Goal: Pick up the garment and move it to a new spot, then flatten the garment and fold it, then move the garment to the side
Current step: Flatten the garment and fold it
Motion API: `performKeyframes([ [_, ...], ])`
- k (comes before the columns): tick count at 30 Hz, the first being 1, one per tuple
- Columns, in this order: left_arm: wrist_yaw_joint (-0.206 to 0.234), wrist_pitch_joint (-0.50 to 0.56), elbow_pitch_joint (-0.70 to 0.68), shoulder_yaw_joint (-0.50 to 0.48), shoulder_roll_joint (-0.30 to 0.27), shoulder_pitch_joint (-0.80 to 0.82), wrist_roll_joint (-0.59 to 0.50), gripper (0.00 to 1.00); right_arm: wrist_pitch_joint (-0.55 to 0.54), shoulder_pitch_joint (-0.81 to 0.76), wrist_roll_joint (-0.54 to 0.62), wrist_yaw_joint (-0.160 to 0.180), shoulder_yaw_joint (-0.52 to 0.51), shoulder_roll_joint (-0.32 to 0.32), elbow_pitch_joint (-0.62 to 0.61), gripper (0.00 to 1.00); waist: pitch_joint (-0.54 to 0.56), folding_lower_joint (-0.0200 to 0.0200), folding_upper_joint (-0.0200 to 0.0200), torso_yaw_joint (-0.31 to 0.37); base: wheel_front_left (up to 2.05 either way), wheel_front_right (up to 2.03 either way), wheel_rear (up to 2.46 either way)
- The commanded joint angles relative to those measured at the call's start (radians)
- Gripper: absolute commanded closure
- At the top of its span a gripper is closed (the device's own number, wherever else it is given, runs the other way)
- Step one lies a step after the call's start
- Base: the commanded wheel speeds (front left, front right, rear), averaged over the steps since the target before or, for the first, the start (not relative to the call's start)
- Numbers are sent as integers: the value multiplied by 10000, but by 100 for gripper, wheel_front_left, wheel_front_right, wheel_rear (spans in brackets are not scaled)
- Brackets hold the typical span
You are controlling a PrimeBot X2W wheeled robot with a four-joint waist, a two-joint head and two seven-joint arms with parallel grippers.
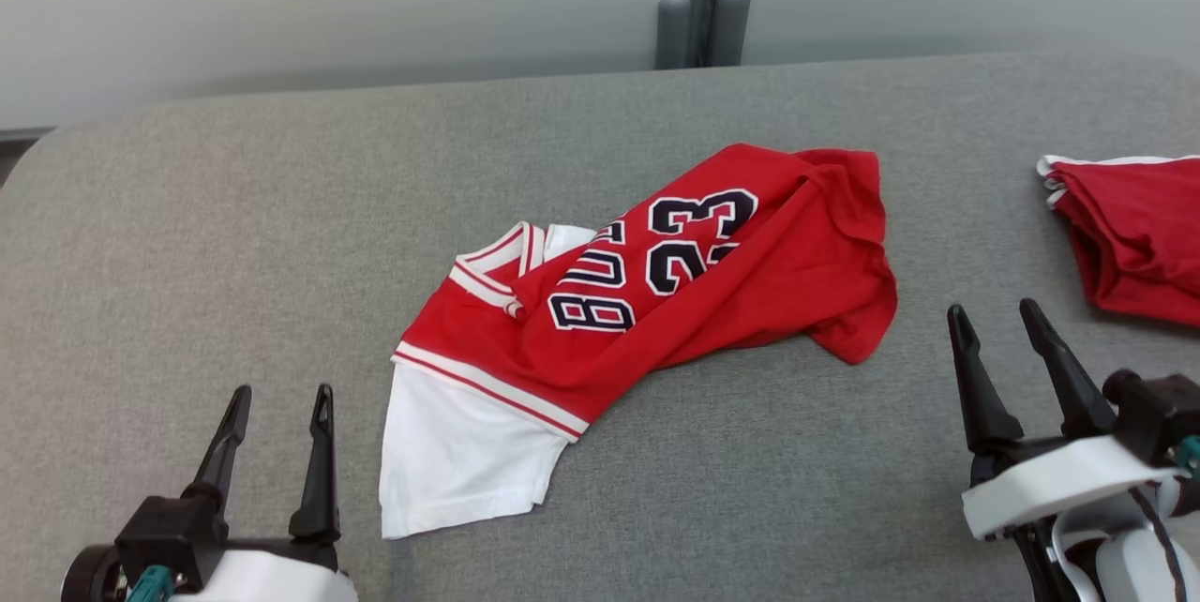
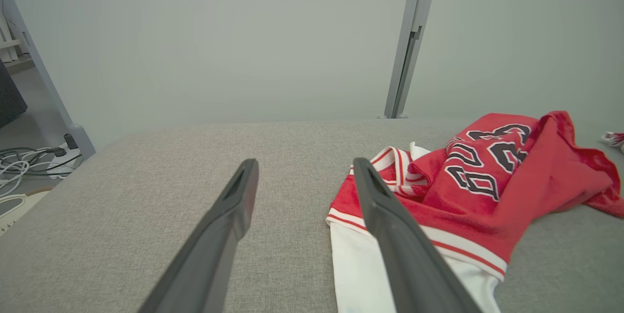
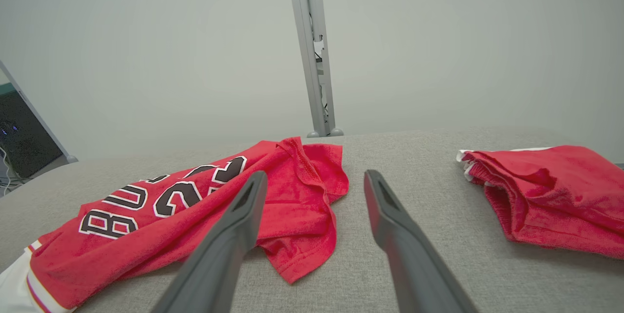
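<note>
Grey fabric covers the bench (image 1: pixel 187 208), with a pale wall behind it. At the near left, the left end effector (image 1: pixel 283 391) has its two dark fingers spread and empty, just beside the white sleeve of the garment (image 1: pixel 712 293). The right end effector (image 1: pixel 992 308), at the near right, is likewise spread and grips nothing. Between them the garment, a crumpled red jersey numbered 23, lies mid-bench. A folded red cloth (image 1: pixel 1134 236) lies well apart at the right edge.
</note>
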State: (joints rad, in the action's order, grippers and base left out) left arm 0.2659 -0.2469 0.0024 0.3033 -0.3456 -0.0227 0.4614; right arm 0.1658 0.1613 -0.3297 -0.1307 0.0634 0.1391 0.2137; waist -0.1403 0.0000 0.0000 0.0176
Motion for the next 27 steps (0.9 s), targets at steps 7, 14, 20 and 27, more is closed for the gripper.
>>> performKeyframes([
  [7, 294, 224, -341, -9, -181, -865, 79, 0, -796, -1160, 752, -1, -342, -339, -1402, 0, 606, 0, 0, 311, 0, 0, 0],
  [14, 433, 477, -600, 144, -250, -1208, 65, 0, -1227, -1585, 912, -1, -431, -499, -2038, 0, 764, 0, 0, 339, 0, 0, 0],
  [20, 442, 517, -677, 187, -286, -1115, 80, 0, -1319, -1648, 968, -1, -476, -560, -2191, 0, 778, 0, 0, 317, 0, 0, 0],
  [27, 412, 559, -721, 254, -313, -994, 63, 0, -1362, -1659, 979, -1, -486, -652, -2265, 0, 755, 0, 0, 268, 0, 0, 0],
])
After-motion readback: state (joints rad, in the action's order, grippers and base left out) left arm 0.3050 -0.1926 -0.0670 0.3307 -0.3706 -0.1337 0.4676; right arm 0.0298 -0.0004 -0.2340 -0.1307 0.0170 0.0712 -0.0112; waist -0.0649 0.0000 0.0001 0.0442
